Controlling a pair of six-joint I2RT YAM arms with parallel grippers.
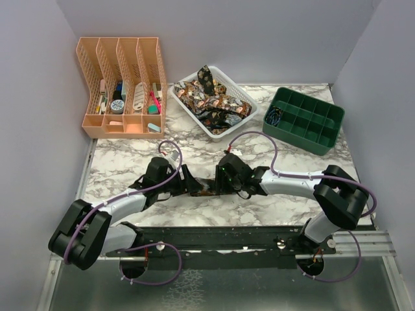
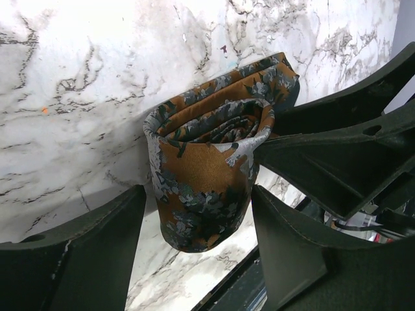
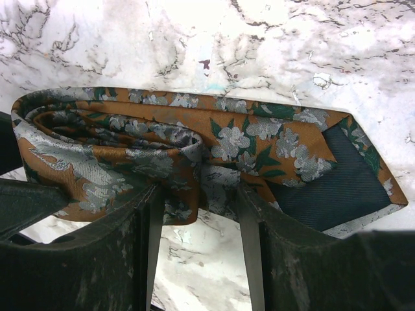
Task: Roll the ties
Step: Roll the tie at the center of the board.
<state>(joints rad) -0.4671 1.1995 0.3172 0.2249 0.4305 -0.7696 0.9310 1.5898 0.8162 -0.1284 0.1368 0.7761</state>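
A tie point(image 1: 206, 190), orange-brown with grey-blue flowers, is coiled into a roll at the table's front middle, between my two grippers. In the left wrist view the roll point(image 2: 207, 175) sits between my left gripper's point(image 2: 198, 191) fingers, which are open with a gap on the left side. My right gripper point(image 3: 198, 194) is partly open astride the tie at the roll's edge point(image 3: 130, 149); the tie's wide end with dark lining point(image 3: 337, 181) sticks out to the right. In the top view the left gripper point(image 1: 191, 184) and right gripper point(image 1: 217, 184) face each other. More ties point(image 1: 207, 97) lie heaped in a white basket point(image 1: 188, 111).
An orange desk organizer point(image 1: 120, 87) with small items stands at the back left. A green compartment tray point(image 1: 305, 120) sits at the back right. A black rail point(image 1: 227, 236) runs along the table's near edge. Grey walls enclose three sides.
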